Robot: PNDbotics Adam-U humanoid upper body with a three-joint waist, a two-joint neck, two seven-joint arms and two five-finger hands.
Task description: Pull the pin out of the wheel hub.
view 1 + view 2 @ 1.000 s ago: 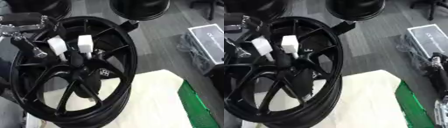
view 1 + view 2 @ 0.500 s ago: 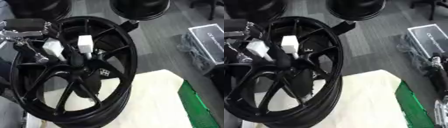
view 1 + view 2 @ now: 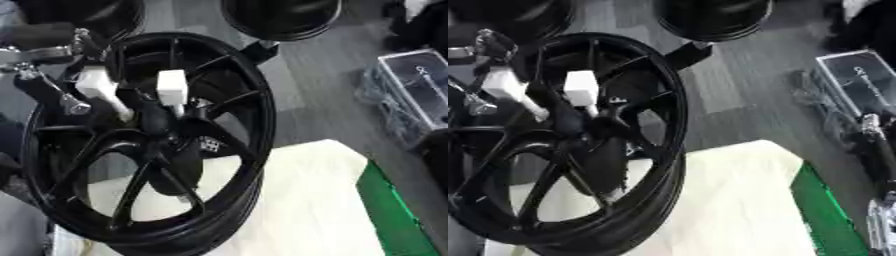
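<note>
Pulling the left white pin straight out along its axis seems best, with the left hand, upper left, apparently pinching it already, while the wheel hub stays put.

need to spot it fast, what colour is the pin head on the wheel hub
White, a blocky head on the pin; clearest in the left eye view.
</note>
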